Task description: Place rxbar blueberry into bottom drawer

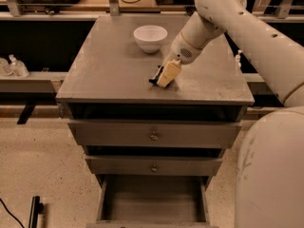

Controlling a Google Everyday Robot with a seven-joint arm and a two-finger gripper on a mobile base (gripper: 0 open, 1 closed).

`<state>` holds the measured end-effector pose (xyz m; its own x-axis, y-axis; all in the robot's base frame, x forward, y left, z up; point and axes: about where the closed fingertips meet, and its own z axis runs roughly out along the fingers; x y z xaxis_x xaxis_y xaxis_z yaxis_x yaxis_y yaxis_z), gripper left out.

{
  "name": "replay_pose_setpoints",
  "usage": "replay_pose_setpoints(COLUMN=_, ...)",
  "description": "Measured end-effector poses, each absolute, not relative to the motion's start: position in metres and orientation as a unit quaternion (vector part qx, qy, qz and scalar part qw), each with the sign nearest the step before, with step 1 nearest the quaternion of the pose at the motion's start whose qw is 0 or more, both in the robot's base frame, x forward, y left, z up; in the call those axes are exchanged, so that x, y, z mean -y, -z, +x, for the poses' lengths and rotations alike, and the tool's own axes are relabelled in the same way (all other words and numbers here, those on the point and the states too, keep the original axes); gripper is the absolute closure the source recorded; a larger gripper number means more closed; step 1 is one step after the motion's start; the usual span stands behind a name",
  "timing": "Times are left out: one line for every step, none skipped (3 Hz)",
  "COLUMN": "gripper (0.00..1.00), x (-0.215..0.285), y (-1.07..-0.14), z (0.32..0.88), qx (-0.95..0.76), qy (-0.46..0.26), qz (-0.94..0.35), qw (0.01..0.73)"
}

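Note:
The rxbar blueberry (154,80) shows as a small dark end lying on the grey cabinet top (109,65), right of centre near the front. My gripper (166,75) is down on the top directly over and beside it, with the bar poking out to its left; most of the bar is hidden by the gripper. The bottom drawer (152,198) is pulled open below, a plain grey box with nothing showing on its floor.
A white bowl (150,37) stands at the back of the cabinet top. Two wider knobbed drawers (154,137) sit shut above the open one. My white base (270,175) fills the right side. Small bottles (14,65) stand on a shelf at left.

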<state>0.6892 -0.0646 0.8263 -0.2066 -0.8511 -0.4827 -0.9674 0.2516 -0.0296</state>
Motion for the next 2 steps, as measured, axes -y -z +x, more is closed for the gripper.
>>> replay_pose_setpoints(gripper=1.00, x=0.066, y=-0.844, z=0.683, qx=-0.742, qy=-0.148, qz=-0.609, qw=0.237)
replay_pose_setpoints(gripper=1.00, x=0.076, y=-0.902, z=0.653, qx=-0.673, qy=-0.177, qz=-0.633, qw=0.339)
